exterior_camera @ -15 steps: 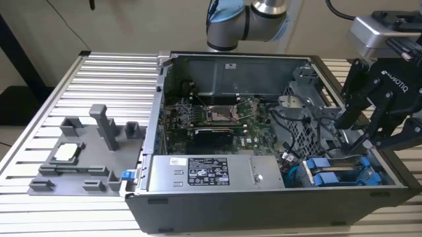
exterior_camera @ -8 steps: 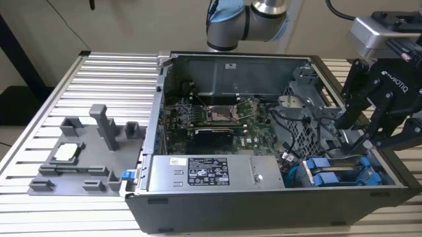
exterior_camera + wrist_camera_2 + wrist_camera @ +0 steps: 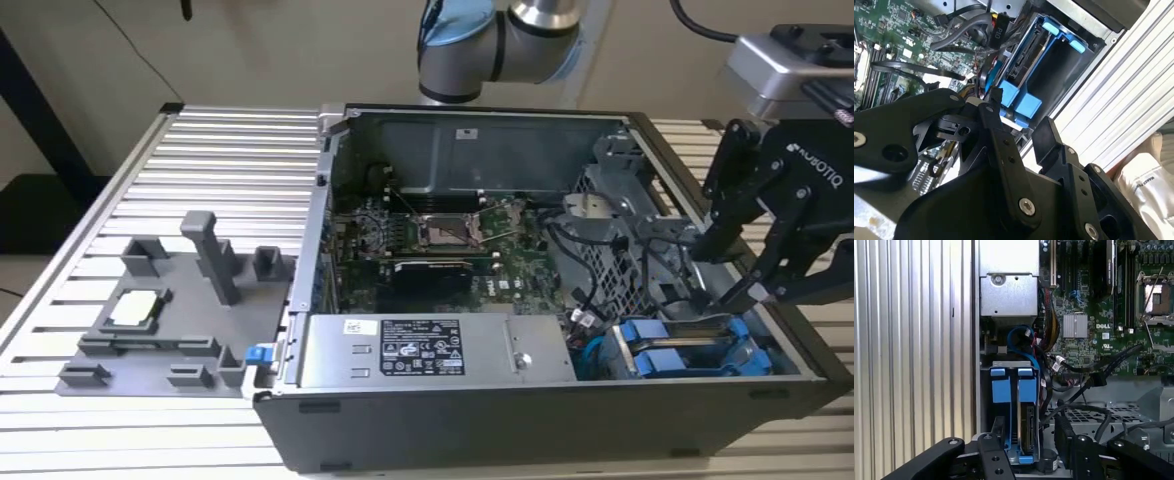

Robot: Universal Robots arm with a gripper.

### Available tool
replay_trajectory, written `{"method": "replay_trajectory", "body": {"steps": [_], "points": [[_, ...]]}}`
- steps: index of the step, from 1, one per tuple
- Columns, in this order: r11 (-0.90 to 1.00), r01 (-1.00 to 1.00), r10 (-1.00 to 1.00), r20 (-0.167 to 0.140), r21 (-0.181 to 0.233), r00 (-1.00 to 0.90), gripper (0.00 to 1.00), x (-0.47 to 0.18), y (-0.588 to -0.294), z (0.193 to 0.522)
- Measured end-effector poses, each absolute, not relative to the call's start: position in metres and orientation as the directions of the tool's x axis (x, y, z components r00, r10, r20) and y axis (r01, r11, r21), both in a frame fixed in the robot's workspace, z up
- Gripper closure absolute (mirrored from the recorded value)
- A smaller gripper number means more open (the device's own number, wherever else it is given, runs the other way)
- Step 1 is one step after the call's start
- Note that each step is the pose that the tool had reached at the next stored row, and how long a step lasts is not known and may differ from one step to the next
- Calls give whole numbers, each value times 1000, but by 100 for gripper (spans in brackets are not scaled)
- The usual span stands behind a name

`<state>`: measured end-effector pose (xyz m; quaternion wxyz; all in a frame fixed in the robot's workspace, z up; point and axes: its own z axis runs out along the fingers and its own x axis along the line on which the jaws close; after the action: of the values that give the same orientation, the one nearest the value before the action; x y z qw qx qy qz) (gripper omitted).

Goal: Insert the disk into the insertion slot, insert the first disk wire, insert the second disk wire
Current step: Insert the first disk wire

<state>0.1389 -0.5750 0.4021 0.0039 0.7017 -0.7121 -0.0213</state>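
Hand [image 3: 1029, 419], spread and empty, hangs close to the disk [image 3: 1027, 432], which sits on edge in the insertion slot [image 3: 1012, 363]; it looks stiff, weighty and shock-sensitive, best gripped across its long framed edges.

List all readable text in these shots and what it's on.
White label on the power supply box: too small to read.
White sticker on the case wall: too small to read.
Claw: brand mark, not quoted.
Black cable plug: short white code, not quoted.
Circuit board: maker's mark, not quoted.
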Motion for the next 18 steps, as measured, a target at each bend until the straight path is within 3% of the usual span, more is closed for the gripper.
{"method": "replay_trajectory", "body": {"steps": [18], "points": [[13, -999, -1000, -26, 36, -14, 47, 150, -575, 402]]}}
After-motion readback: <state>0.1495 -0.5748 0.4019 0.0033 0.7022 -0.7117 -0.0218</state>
